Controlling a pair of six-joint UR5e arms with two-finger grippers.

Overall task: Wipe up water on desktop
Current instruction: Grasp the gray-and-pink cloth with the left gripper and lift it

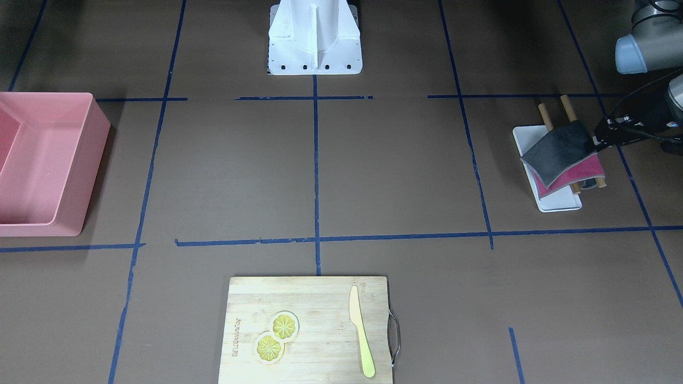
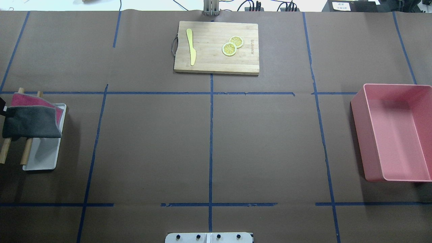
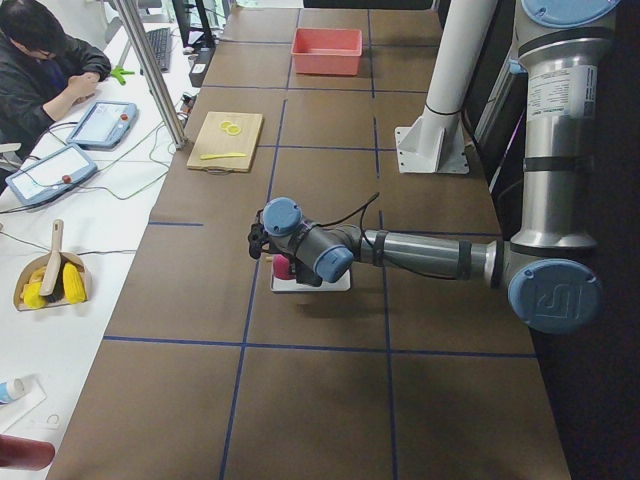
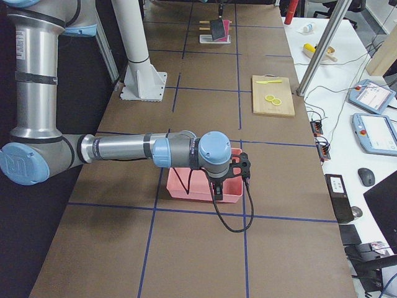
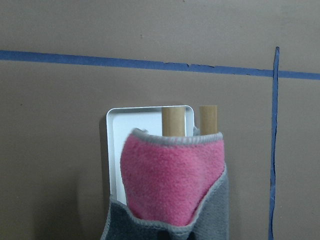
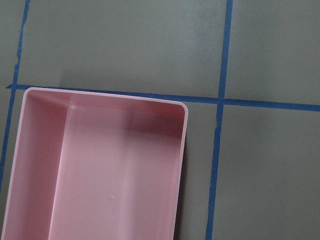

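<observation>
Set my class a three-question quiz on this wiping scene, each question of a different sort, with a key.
1. True or false: the yellow plastic knife lies on the light bamboo cutting board.
2. The grey-and-pink fleece cloth hangs over: A two wooden rods; B a metal hook; C a chair back.
3. Which arm's pincer is right at that cloth?
Key: 1 true; 2 A; 3 the left pincer.

Pink bin (image 6: 100,170), open-topped, at 7 o'clock; desktop (image 6: 125,45) beyond, blue tape lines (image 6: 220,100) crossing toward 2 o'clock.
</observation>
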